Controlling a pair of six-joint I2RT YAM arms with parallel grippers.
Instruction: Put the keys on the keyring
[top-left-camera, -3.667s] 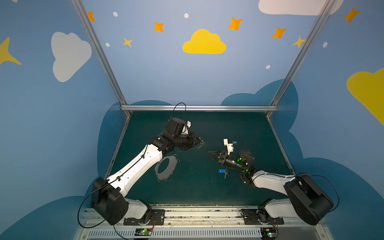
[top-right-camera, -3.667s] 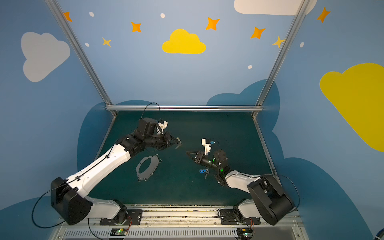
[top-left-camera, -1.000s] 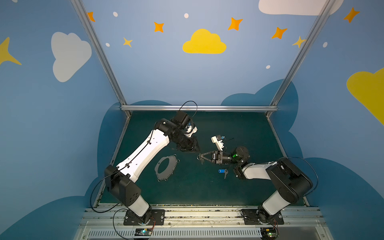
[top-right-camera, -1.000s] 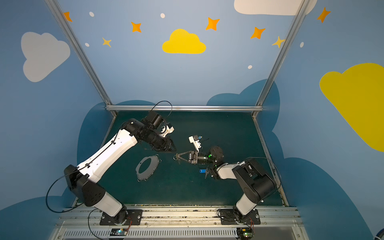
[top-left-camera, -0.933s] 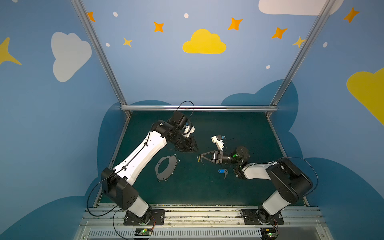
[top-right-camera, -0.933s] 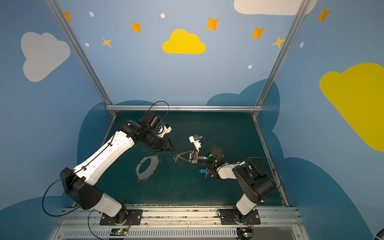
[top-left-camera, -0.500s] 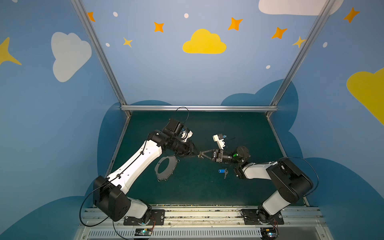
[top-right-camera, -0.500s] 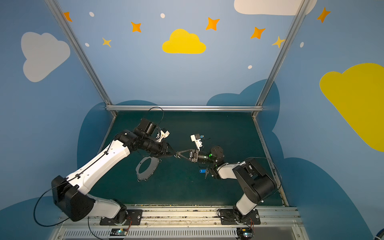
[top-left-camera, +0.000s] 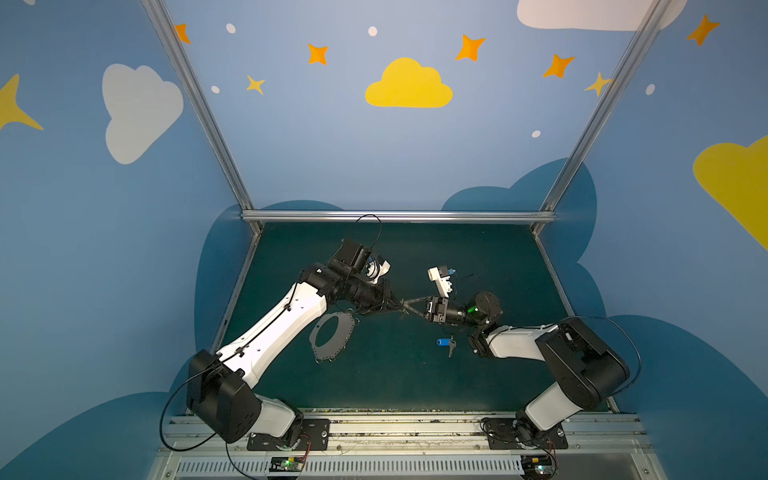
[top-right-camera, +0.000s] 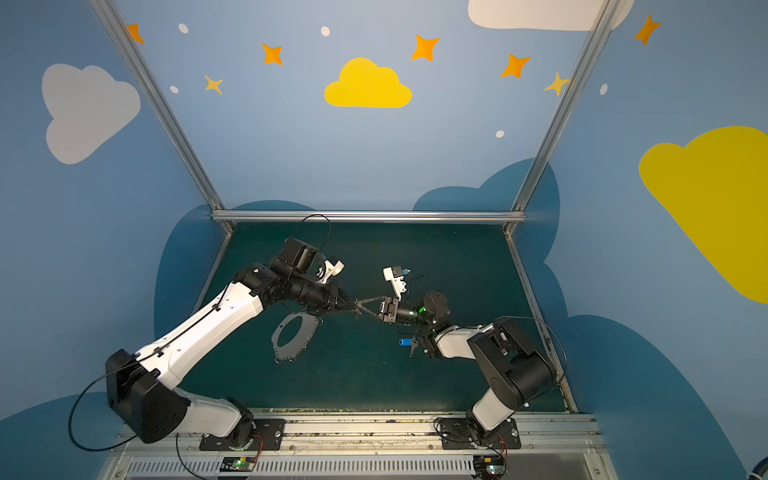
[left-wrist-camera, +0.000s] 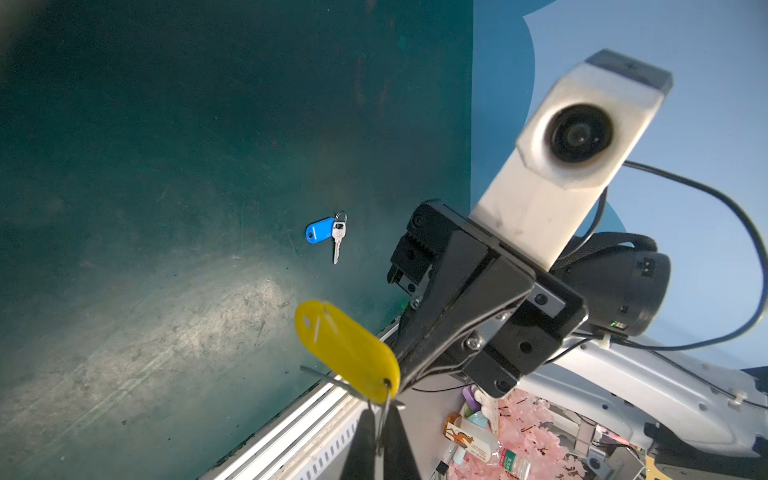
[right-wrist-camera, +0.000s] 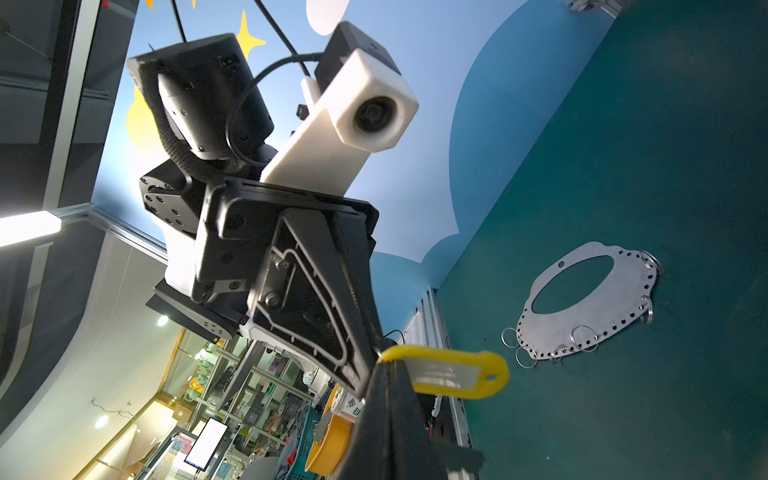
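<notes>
Left hand (top-left-camera: 395, 306) and right hand (top-left-camera: 411, 305) meet tip to tip above the counter (top-left-camera: 395, 386), both clenched on the yellow-tagged key (left-wrist-camera: 347, 357). The keyring (right-wrist-camera: 623, 299) lies flat on the counter near the left arm, and the blue-tagged key (top-left-camera: 444, 343) lies loose by the right arm. Likely risk: with two clamps on one small piece, a mistimed release or a pull apart slips it from the pads and drops it.

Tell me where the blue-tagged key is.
In a top view the blue-tagged key lies on the mat right of centre, beside the right arm, with the keyring farther left.
</notes>
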